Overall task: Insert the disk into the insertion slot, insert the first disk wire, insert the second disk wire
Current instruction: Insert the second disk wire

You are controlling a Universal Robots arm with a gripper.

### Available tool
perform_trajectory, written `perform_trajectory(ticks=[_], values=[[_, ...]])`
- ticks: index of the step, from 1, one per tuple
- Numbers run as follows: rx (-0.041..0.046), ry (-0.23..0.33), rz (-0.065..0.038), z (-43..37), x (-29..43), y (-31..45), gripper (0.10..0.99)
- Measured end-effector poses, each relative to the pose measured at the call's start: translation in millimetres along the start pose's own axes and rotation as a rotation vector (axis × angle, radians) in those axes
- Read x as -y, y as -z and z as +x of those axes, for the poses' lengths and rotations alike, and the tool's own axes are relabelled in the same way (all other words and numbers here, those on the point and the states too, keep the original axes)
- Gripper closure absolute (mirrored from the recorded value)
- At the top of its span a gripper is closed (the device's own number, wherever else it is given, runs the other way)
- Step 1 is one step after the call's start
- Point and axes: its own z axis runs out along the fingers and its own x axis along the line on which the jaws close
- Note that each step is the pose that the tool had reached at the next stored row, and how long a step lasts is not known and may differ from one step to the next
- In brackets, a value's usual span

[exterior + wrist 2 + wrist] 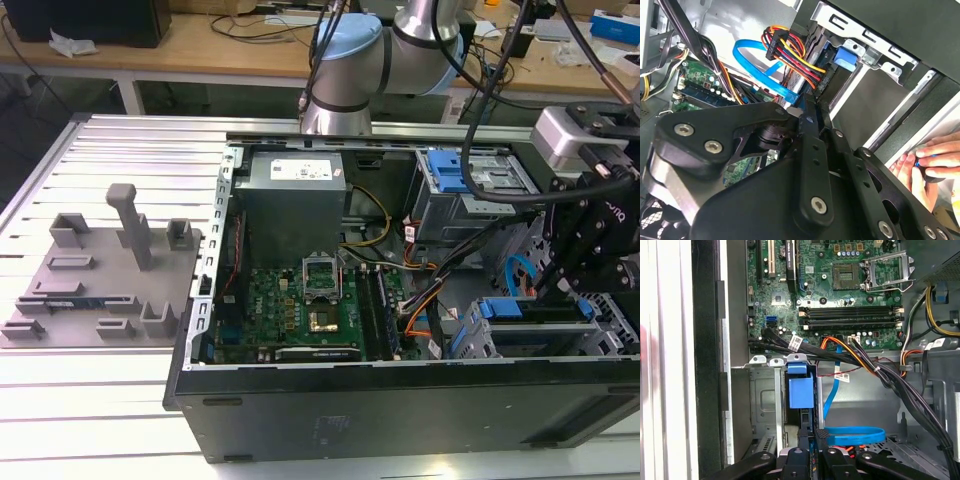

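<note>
Open computer case interior, end effector beside seated disk.

Even, bright overhead light; soft exterior view, glare on white metal.

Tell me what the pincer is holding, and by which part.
The pincer appears to pinch the blue flat cable at its plug end.
</note>
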Motion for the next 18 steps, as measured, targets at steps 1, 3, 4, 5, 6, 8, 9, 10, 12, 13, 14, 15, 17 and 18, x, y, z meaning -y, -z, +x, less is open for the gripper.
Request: perform_trajectory(ticks=[1, 3, 4, 5, 6, 8, 9, 10, 12, 13, 14, 15, 17, 18], values=[[0.0, 0.0, 0.0, 0.0, 0.1, -0.2, 0.922], [-0.0001, 0.0, 0.0, 0.0, 0.3, -0.4, 0.922], [-0.0001, 0.0, 0.0, 0.0, 0.5, -0.5, 0.922], [0.0, 0.0, 0.0, -0.1, 0.6, -0.9, 0.922], [0.0, 0.0, 0.0, -0.1, 0.6, -1.4, 0.922], [-0.0001, 0.002, 0.0, -0.1, 0.9, -2.6, 0.922], [-0.0002, 0.004, 0.0, -0.1, 1.0, -3.3, 0.922], [-0.0002, 0.005, 0.0, -0.1, 1.0, -3.8, 0.922], [-0.0003, 0.007, 0.0, -0.2, 1.0, -4.8, 0.922], [-0.0004, 0.008, 0.0, -0.2, 1.0, -5.1, 0.922], [-0.0003, 0.009, 0.0, -0.2, 1.1, -5.6, 0.922], [-0.0004, 0.01, 0.0, -0.2, 1.1, -5.9, 0.922], [-0.0005, 0.012, 0.0, -0.2, 1.1, -6.5, 0.922], [-0.0006, 0.013, 0.0, -0.2, 1.1, -6.8, 0.922]])
